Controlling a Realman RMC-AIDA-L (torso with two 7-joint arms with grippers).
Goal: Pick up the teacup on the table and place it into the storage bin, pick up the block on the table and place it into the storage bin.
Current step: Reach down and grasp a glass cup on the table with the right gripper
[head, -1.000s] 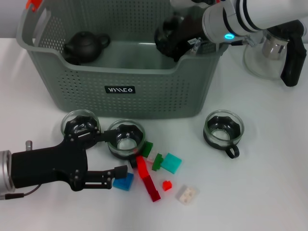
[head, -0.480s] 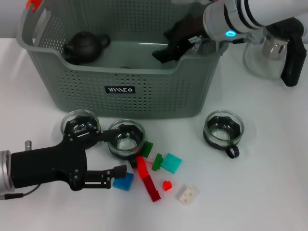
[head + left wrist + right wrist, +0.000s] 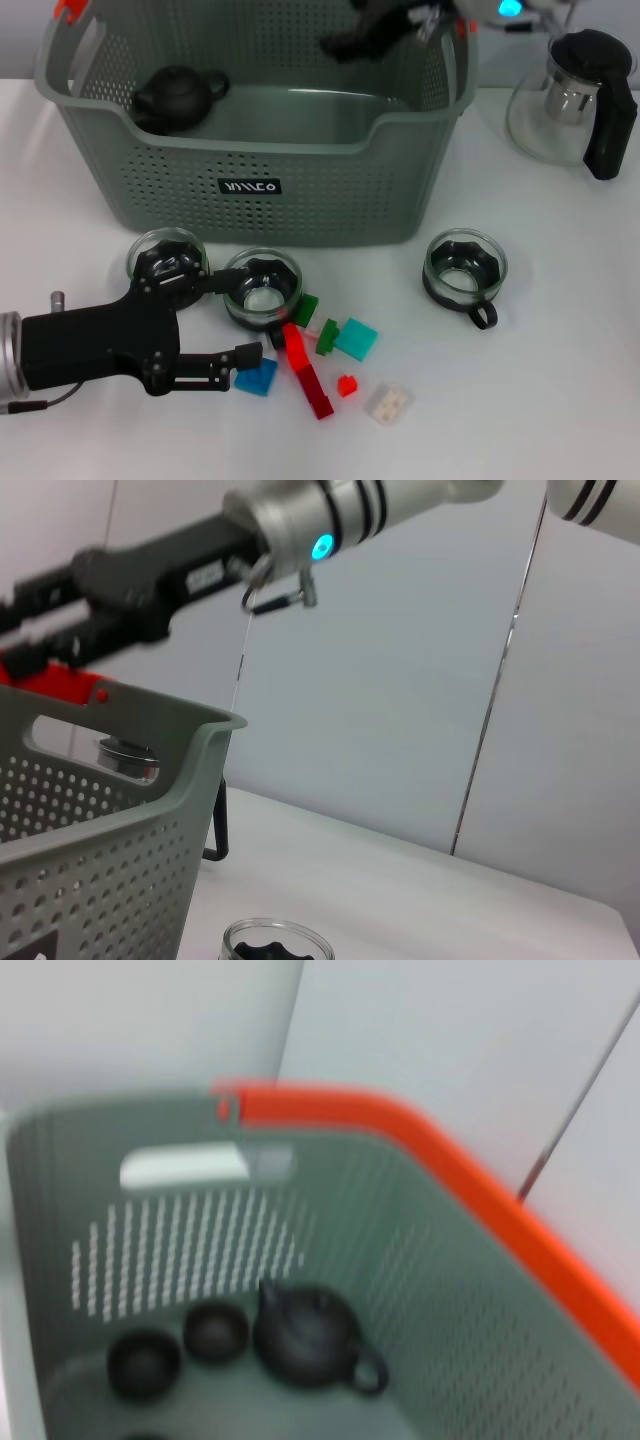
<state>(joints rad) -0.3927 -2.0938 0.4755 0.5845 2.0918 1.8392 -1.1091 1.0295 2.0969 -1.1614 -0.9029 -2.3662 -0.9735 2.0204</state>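
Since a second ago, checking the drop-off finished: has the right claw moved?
Yes. The right claw has risen and pulled back from inside the storage bin to above its far rim.

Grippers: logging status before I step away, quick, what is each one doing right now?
Left end effector: open, well above the table, over the glass teacups.
Right end effector: open, empty, above the storage bin.
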